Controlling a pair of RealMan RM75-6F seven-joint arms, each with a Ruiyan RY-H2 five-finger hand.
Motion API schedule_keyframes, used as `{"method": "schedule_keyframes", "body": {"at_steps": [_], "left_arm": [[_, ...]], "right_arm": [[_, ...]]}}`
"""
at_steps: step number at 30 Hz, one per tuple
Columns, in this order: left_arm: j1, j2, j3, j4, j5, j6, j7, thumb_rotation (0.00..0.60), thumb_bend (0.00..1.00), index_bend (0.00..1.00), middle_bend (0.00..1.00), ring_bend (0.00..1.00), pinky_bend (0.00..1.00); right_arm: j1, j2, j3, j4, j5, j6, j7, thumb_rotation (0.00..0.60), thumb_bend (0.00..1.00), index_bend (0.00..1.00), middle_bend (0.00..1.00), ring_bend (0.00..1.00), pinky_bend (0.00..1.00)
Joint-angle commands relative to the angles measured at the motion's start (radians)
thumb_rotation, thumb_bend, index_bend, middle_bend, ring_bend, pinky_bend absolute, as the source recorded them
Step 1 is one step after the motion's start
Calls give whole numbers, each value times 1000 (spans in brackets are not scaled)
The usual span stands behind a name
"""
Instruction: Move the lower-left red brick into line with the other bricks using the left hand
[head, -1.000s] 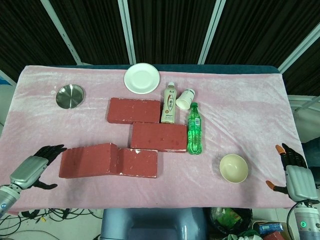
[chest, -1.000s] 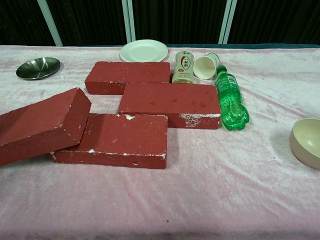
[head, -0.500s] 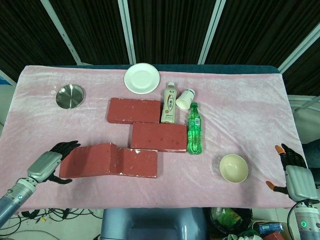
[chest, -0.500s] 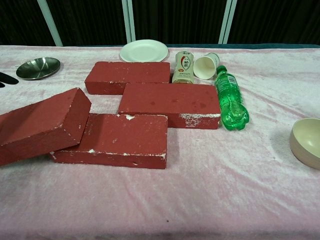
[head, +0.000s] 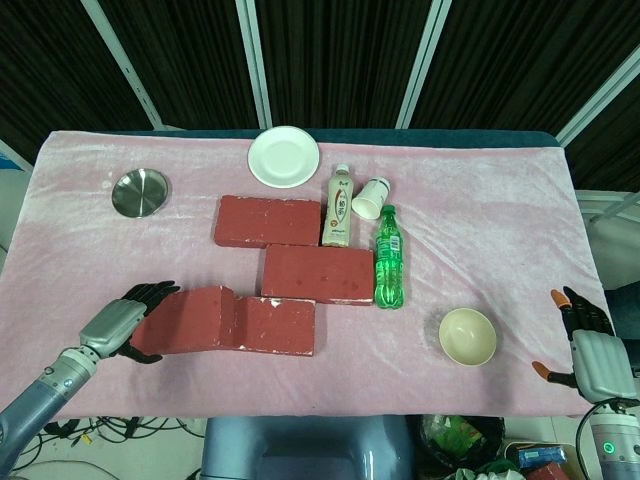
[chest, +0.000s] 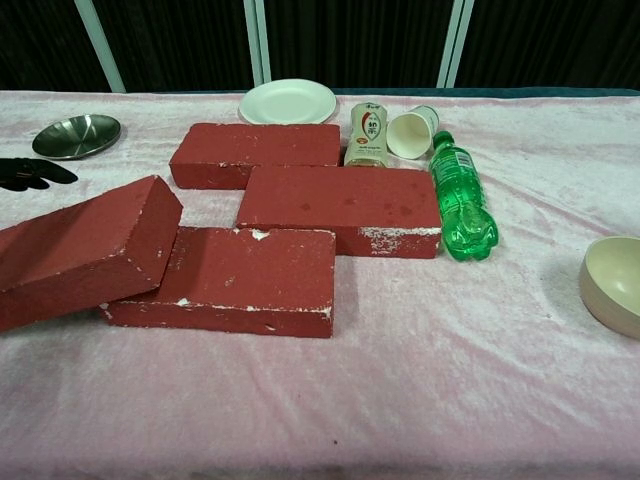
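- The lower-left red brick (head: 190, 318) lay at the near-left of the pink cloth-covered table (head: 500, 200), tilted, with its right end propped on the left edge of the flat front brick (head: 275, 325).
- In the chest view it leaned plainly, its raised end resting over that neighbour while its left end sat low on the cloth.
- Two more bricks, the middle brick (head: 318, 272) and the rear brick (head: 268, 220), stepped away toward the far side in a staggered row.
- The tilted brick looked heavy, rigid and rough-faced, so it would probably not slip in a grasp, but it might drag and bunch the soft cloth if shoved.
- Its crumbly white-chipped edges suggested it could shed grit; otherwise it seemed sturdy.
- A sensible hold would likely be across the free left end, or a push against that end face.
- The left hand (head: 128, 322) was at the brick's left end, its dark fingers (head: 152, 293) spread apart and reaching along the far corner, close to or touching the brick; real contact could not be told.
- It grasped nothing yet.
- The right hand (head: 590, 350) hung off the table's right edge, fingers apart and empty.
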Motion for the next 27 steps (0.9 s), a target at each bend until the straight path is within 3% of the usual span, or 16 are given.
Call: {"method": "schedule_keyframes", "body": {"at_steps": [1,15,23,27], "left_arm": [[-7,-13,-7,9,-17,-12,11,600,0,0,0,0,0],[-13,-60,-16,40,-50,-25,63,600,0,0,3,0,0],[-11,-72,-18,49,-69,-22,102,600,1,21,93,0,0],[-7,-81,-24,54,-79,-10,125,600,121,105,175,0,18]], "right_arm": [[0,0,0,0,1,-1,1,600,45,0,0,0,78],[2,3,0,-3,7,-6,0,600,46,0,0,0,78],[2,4,1,-5,11,-8,-1,600,48,0,0,0,78],[3,4,1,-7,13,-10,-1,600,48,0,0,0,78]]}}
